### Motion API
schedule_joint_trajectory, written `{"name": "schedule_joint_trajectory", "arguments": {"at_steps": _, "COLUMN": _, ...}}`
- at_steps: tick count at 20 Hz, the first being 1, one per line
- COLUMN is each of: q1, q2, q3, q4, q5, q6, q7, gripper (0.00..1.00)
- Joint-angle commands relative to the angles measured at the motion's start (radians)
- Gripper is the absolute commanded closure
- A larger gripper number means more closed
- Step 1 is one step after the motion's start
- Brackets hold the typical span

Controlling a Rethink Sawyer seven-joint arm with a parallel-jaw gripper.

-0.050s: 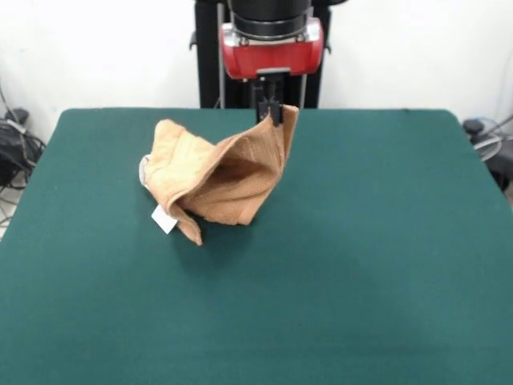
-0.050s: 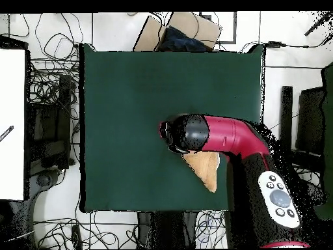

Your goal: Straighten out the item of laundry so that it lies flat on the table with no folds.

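White wall behind, cables on the floor at both sides, and a dark green desk filling most of the front view. We see the orange-tan towel in the far half of the desk, a bit left of centre, close to the far edge in that view.

Towel isn't flat: its upper right corner is lifted off the desk and hangs from the end effector, the cloth falling away to the left and down in a loose cone w/ an open hollow facing us. Lower part rests bunched on the felt, w/ a fold running along the left side. Ribbed stripe band shows on the raised flap. One small white tag sticks out at the near-left bottom, touching the desk; a second pale bit shows at the far-left edge of the heap, too small for us to tell what it is.

End effector's black fingertips are pressed together on the towel corner, pinching it, just below the red and black arm.

Overhead view: arm covers most of the towel; we only see a tan wedge poking out under it, near the desk's base-side edge. End effector itself is hidden there.
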Motion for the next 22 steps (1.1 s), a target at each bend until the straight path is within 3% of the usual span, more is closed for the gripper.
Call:
{"name": "schedule_joint_trajectory", "arguments": {"at_steps": 1, "q1": 0.041, "q2": 0.026, "q3": 0.071, "q4": -0.008, "q5": 0.007, "q6": 0.023, "q7": 0.018, "gripper": 1.00}}
{"name": "schedule_joint_trajectory", "arguments": {"at_steps": 6, "q1": 0.048, "q2": -0.006, "q3": 0.058, "q4": -0.004, "q5": 0.015, "q6": 0.021, "q7": 0.032, "gripper": 1.00}}
{"name": "schedule_joint_trajectory", "arguments": {"at_steps": 11, "q1": 0.029, "q2": 0.047, "q3": 0.107, "q4": -0.054, "q5": 0.016, "q6": -0.018, "q7": -0.024, "gripper": 1.00}}
{"name": "schedule_joint_trajectory", "arguments": {"at_steps": 15, "q1": 0.016, "q2": 0.034, "q3": 0.134, "q4": -0.048, "q5": 0.025, "q6": -0.040, "q7": -0.036, "gripper": 1.00}}
{"name": "schedule_joint_trajectory", "arguments": {"at_steps": 18, "q1": 0.026, "q2": -0.007, "q3": 0.125, "q4": -0.065, "q5": 0.025, "q6": 0.022, "q7": -0.031, "gripper": 1.00}}
{"name": "schedule_joint_trajectory", "arguments": {"at_steps": 22, "q1": 0.030, "q2": 0.010, "q3": 0.128, "q4": -0.073, "q5": 0.021, "q6": 0.028, "q7": -0.022, "gripper": 1.00}}
